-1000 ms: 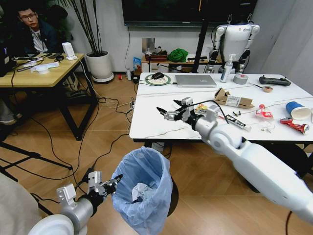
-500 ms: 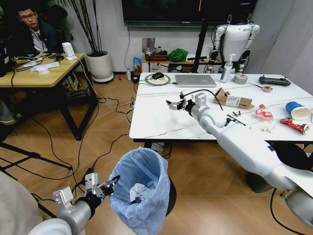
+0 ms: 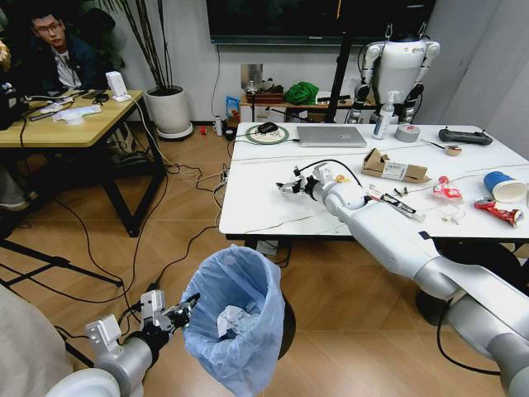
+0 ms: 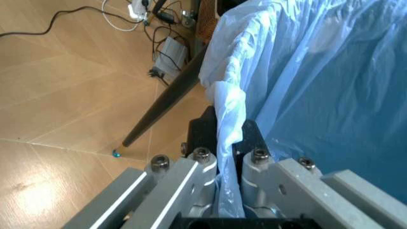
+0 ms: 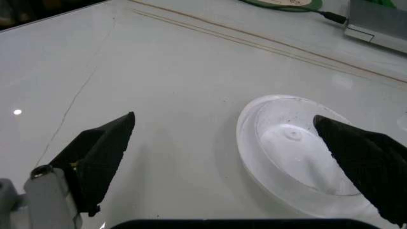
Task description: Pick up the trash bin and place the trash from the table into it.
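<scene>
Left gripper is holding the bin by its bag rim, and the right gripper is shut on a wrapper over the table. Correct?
Not quite. The right gripper is open over the table, jaws wide apart around a clear round lid, holding nothing; the right wrist view shows it. The left gripper does hold the bin by its bag rim.

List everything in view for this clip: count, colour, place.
Bin: one, blue-bagged, on the floor in front of the table; tissue inside.
Table: one, white marble-look.
Clear lid: one, on the table, between the right fingers.
Cardboard box: one, brown, on the table.
Blue cup: one, at the table's right edge.
Red wrappers: a few, near the cup.
Laptop: one, silver, far side.
Tape roll: one, grey, far side.
Left end effector: shut on the bag's rim.
Right end effector: open, over the table.
</scene>
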### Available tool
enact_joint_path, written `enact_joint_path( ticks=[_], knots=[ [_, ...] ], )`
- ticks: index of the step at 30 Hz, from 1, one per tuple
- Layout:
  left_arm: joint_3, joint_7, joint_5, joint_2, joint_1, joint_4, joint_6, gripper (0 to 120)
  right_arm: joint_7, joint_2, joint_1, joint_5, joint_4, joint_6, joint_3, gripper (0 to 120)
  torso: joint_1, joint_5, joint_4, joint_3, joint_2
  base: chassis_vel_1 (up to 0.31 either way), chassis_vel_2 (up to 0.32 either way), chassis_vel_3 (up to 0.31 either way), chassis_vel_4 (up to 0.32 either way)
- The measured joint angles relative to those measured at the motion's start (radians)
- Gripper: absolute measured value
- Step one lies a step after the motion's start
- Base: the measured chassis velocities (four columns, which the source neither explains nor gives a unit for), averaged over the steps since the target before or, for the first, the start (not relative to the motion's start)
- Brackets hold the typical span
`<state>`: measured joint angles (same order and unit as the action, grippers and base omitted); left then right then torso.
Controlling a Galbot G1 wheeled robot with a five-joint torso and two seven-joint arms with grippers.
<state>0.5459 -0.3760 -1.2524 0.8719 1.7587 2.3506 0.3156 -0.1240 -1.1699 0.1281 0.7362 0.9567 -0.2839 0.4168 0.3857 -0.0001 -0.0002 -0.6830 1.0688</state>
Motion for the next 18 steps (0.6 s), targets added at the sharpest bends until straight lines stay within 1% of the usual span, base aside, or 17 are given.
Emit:
enact_joint_path(
  ticks=[4, 6, 10, 11, 12, 17, 18],
  knots=[
    [-0.005, 0.000, 0.000, 0.004, -0.008, -0.004, 0.000, 0, -0.014, -0.006, -0.002, 0.002, -0.017, -0.001, 0.000, 99, 0.000, 0.0000, -0.0001, 0.000, 0.000, 0.000, 0.000, 0.000, 0.000],
    [-0.006, 0.000, 0.000, 0.006, -0.008, -0.004, 0.000, 0, -0.029, -0.009, -0.002, 0.002, -0.028, 0.000, 0.001, 95, 0.000, 0.0000, 0.0003, 0.000, 0.000, 0.000, 0.000, 0.000, 0.000],
    [-0.006, 0.000, -0.002, 0.006, -0.008, -0.004, 0.000, 0, -0.040, -0.007, -0.002, 0.002, -0.041, 0.000, 0.003, 79, 0.000, 0.0001, 0.0002, 0.000, 0.000, 0.000, 0.000, 0.000, 0.000],
    [-0.006, 0.000, -0.002, 0.006, -0.008, -0.004, 0.000, 0, -0.040, -0.007, -0.002, 0.002, -0.041, 0.000, 0.003, 79, 0.000, 0.0001, 0.0002, 0.000, 0.000, 0.000, 0.000, 0.000, 0.000],
    [-0.006, 0.000, -0.002, 0.006, -0.008, -0.004, 0.000, 0, -0.040, -0.006, -0.002, 0.002, -0.041, 0.000, 0.003, 76, 0.000, 0.0001, 0.0001, 0.000, 0.000, 0.000, 0.000, 0.000, 0.000],
    [-0.006, 0.000, -0.001, 0.011, -0.006, -0.004, -0.001, 0, -0.041, 0.003, 0.000, 0.002, -0.037, 0.001, 0.002, 54, 0.000, 0.0001, 0.0001, 0.000, 0.000, 0.000, 0.000, 0.000, 0.000],
    [-0.006, 0.000, 0.000, 0.012, -0.006, -0.004, -0.001, 0, -0.041, 0.005, 0.001, 0.002, -0.035, 0.002, 0.002, 52, 0.000, 0.0000, 0.0001, 0.000, 0.000, 0.000, 0.000, 0.000, 0.000]
  ],
)
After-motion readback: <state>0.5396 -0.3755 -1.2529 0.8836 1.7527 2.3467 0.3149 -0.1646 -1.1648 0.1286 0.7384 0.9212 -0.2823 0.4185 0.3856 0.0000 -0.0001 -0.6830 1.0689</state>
